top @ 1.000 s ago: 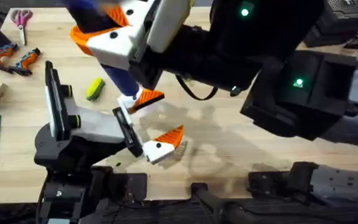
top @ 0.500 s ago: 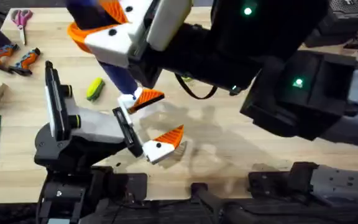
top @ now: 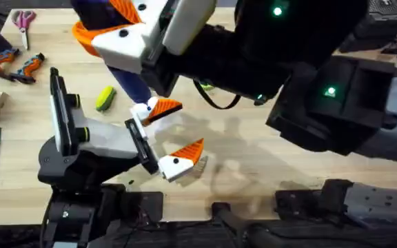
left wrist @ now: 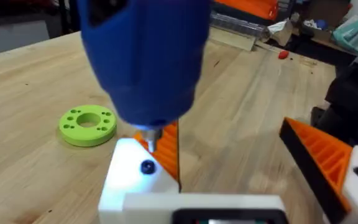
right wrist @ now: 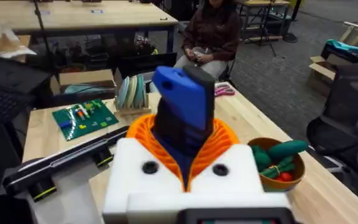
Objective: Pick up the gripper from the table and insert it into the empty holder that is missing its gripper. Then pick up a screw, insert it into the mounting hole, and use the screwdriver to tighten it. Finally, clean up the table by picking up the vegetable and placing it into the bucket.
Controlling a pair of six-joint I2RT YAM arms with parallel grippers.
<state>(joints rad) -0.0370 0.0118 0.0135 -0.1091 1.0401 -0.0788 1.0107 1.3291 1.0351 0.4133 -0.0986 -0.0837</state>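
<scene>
Overhead: right gripper [top: 126, 31], raised slightly since a second ago, clamps the screwdriver [top: 135, 83]; vegetable [top: 105, 98] lies uncollected. Left wrist: screwdriver tip hovers beside the screw [left wrist: 147, 167] in the holder [left wrist: 135, 177]; left gripper [top: 164, 138] spread, empty. Right wrist: bucket [right wrist: 280, 165] awaits; tightening unfinished

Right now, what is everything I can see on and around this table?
screwdriver: one, bright blue, clamped upright in the right gripper, its dark tip over a white block
vegetable: one, yellow-green, on the table beside the left arm
bucket: one, brown, holding colourful toy items
ring disc: one, green with holes, flat on the table
scissors: one pair, pink handles, far left corner
hand tools: two, orange and black, left edge
toy-brick baseplate: one, green, on the table
table: one, light wood
left gripper: white blocks with orange tips, spread apart
right gripper: white with orange ribbed pads, shut on the screwdriver
</scene>
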